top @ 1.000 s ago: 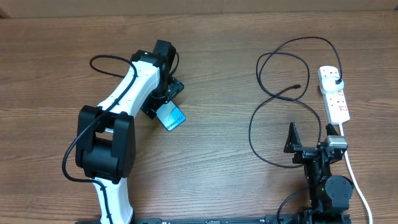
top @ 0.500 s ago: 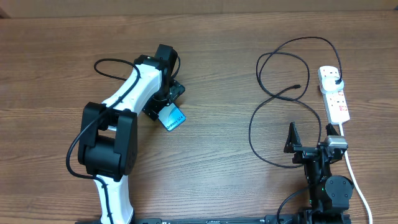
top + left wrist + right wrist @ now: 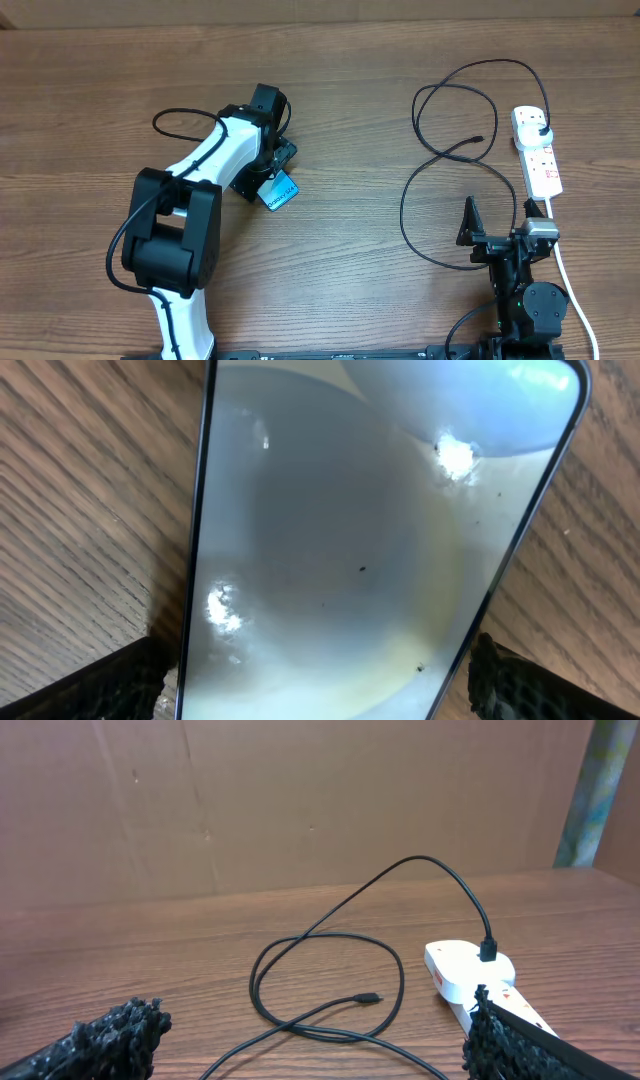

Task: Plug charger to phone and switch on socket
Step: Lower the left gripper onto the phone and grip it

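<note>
Left gripper [image 3: 270,182] moved down, open around phone [image 3: 340,540]; charger [image 3: 441,156] well apart.

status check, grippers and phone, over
left gripper open around phone. right gripper open, holding nothing. charger tip unplugged, other end in socket. no obstruction seen.

phone [image 3: 279,189]: light blue, black edge | charger [image 3: 402,208]: black | socket [image 3: 537,155]: white, red marks | table [image 3: 350,120]: brown woodgrain
</note>
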